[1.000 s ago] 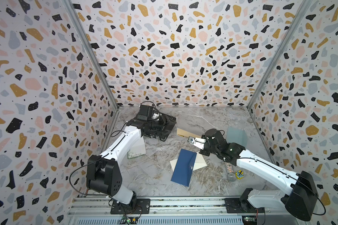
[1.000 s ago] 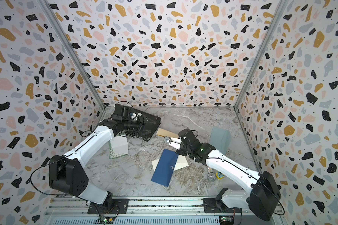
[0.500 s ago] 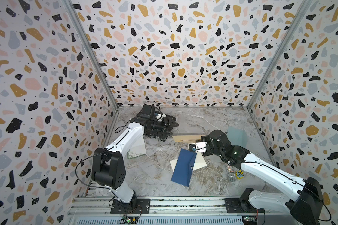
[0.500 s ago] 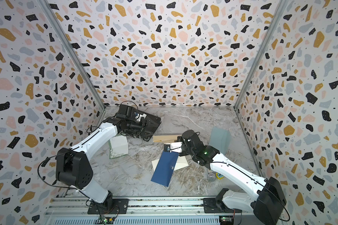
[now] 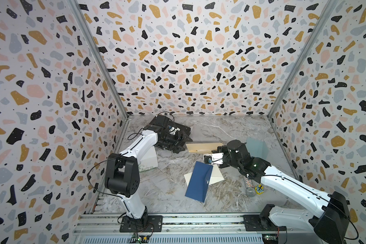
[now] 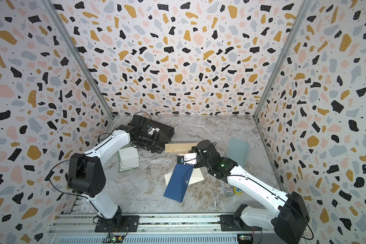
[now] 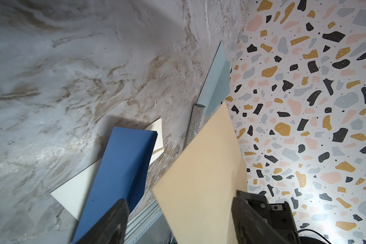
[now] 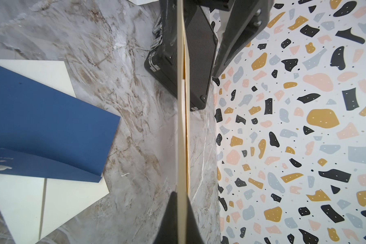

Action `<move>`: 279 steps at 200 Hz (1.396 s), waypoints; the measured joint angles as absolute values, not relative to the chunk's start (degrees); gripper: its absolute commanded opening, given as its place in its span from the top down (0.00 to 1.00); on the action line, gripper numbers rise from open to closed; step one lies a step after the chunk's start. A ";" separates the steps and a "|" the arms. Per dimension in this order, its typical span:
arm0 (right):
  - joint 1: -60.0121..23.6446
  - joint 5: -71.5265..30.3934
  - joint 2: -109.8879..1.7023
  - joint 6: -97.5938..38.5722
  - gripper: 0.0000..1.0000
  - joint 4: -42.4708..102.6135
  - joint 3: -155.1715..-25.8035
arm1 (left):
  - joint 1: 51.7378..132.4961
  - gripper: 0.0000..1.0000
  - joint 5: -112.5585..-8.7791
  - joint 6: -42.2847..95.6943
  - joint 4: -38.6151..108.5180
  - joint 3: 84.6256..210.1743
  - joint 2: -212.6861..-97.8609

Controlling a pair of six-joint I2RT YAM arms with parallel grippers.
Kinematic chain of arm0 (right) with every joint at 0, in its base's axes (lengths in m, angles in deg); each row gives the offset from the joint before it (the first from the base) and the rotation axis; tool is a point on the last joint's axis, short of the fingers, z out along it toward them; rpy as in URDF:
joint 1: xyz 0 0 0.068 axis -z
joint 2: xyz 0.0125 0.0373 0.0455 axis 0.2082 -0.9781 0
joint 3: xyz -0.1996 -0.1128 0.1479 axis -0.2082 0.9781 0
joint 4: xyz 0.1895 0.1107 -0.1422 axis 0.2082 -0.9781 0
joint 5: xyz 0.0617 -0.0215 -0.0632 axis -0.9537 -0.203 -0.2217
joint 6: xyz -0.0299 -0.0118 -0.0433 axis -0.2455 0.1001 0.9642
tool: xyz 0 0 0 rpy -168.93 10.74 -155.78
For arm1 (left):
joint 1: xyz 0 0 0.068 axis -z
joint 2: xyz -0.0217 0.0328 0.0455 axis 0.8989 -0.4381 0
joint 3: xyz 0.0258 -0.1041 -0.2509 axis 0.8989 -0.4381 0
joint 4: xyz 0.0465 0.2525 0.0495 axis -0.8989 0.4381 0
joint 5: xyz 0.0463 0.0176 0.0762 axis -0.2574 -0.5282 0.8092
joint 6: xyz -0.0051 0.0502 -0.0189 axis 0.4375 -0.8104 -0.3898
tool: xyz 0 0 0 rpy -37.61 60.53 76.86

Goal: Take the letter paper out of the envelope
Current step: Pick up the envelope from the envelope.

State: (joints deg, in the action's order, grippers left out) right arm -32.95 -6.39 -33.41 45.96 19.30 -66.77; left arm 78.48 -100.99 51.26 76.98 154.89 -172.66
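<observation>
The only print in sight is a small white mark with a faint line of lettering on the dark blue folded card [image 8: 40, 118], and it is too blurred to read. The right gripper [image 8: 180, 196] is pinched tight on one end of the flat tan paper envelope [image 8: 181, 131], holding it on edge above the grey marbled tabletop [image 5: 167, 190]. In a top view the envelope sits just right of the frame's centre, spanning between the two grippers. The left gripper [image 7: 178, 200] has its jaws wide apart on either side of the envelope's other end. One finger [image 8: 169, 25] runs close along the paper, and whether it touches cannot be told. The blue card lies lower centre on a cream sheet [image 5: 217, 176].
</observation>
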 measured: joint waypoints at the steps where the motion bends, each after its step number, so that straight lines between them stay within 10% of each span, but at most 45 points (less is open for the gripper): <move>1: -32.95 -6.39 -33.43 45.96 1.00 19.32 -66.79 | 78.48 0.25 -101.15 51.59 76.80 154.87 -172.75; 75: -33.00 -7.05 -35.84 44.23 1.00 21.63 -67.64 | 78.48 1.00 -106.72 78.30 44.76 143.07 -173.21; 99: -33.00 -6.94 -36.62 41.78 0.97 22.92 -67.62 | 78.48 1.00 -106.55 87.02 34.29 140.07 -173.18; 192: -33.00 -9.19 -30.00 -7.09 0.12 28.56 -67.38 | 78.43 1.00 -97.72 104.68 -3.11 136.80 -172.79; 279: -30.50 -12.84 -29.30 -68.07 0.01 36.26 -68.37 | 80.12 1.00 -91.84 99.24 -23.41 136.60 -173.75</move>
